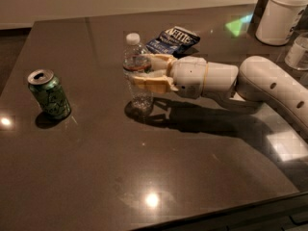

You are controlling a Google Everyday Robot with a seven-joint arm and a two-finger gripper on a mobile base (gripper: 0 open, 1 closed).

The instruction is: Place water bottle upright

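The water bottle is clear and ribbed with a white cap and a thin reddish band. It stands upright on the dark table, left of centre. My gripper comes in from the right on a white arm and is opening around the bottle's middle, one tan finger in front and one behind it. The bottle's base is at the table top, over its own shadow.
A green soda can stands upright at the left. A dark blue snack bag lies behind the gripper. A white tub and a clear container stand at the back right. The table's front edge runs along the bottom right.
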